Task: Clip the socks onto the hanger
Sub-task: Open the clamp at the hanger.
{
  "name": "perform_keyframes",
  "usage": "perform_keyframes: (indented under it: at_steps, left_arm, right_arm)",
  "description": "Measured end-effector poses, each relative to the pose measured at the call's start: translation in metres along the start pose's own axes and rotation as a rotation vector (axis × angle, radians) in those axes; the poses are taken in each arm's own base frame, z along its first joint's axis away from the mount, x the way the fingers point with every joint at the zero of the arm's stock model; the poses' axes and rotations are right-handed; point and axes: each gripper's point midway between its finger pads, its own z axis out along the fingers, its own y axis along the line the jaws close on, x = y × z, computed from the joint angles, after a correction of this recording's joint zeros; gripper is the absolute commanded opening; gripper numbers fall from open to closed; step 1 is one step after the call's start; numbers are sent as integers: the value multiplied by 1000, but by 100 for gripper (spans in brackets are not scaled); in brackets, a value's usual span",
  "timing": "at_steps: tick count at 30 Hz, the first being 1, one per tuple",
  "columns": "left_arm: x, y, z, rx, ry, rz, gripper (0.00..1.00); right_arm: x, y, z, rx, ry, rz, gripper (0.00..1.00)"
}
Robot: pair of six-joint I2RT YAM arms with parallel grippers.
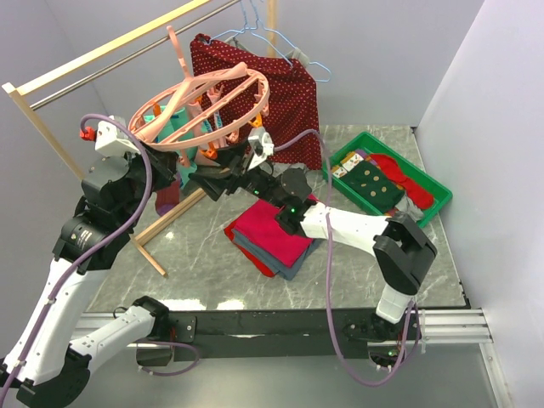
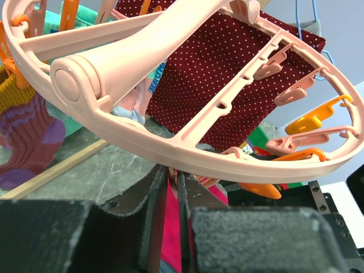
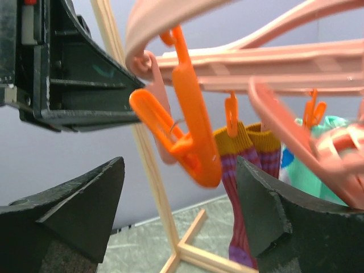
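The hanger (image 2: 142,62) hung tilted, its hook reaching up to the rack (image 1: 110,51). Both grippers were at the near edge of the hanger, just under its outer ring.

The left gripper (image 2: 172,179) came in from the left of the hanger. Its fingers were drawn almost together, leaving only a thin slit just under the ring. A strip of pink-red showed in that slit. I could not tell whether the fingers were clenched on something there or the colour lay beyond them.

The right gripper (image 3: 181,165) came in from the right of the hanger with its fingers spread wide. An orange clip (image 3: 190,131) dangled from the hanger in the gap between them, touching neither finger.

Several socks already hung under the hanger on its far side. One was a striped sock (image 3: 242,170), purple with a mustard cuff and pinched at the cuff by a small orange clip. Another was a teal sock (image 3: 310,170), just beside it.

Well to the right of the hanger stood a green tray (image 1: 345,152). It held a green sock (image 1: 371,180) with dots and a red sock (image 1: 404,174).

A dotted garment (image 1: 285,93) hung behind the hanger. A folded stack (image 1: 270,234) lay below the hanger and to its right.
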Motion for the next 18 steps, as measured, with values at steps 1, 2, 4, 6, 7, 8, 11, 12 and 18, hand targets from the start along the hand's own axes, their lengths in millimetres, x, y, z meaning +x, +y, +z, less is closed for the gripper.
perform_keyframes:
  at_steps: [1,2,4,6,7,8,11,12,18]
  left_arm:
    - [0,0,0,0,0,0,18]
    - [0,0,0,0,0,0,17]
    - [0,0,0,0,0,0,17]
    - [0,0,0,0,0,-2,16]
    - [0,0,0,0,0,-3,16]
    - [0,0,0,0,1,-3,15]
    - [0,-1,0,2,1,-7,15]
    - [0,-1,0,2,2,-7,15]
    - [1,-1,0,4,4,-6,14]
  right_arm:
    - [-2,1,3,-4,-9,-1,80]
    - [-2,1,5,-5,-12,-1,80]
    - [-3,2,10,-13,-25,-4,79]
    - [-1,1,13,-15,-27,-4,78]
    - [0,0,14,-16,-27,-3,78]
    - [2,0,15,-16,-25,-2,77]
    - [5,-1,18,-17,-24,2,77]
    - [6,-1,19,-19,-24,4,77]
    - [12,-2,23,-22,-22,15,73]
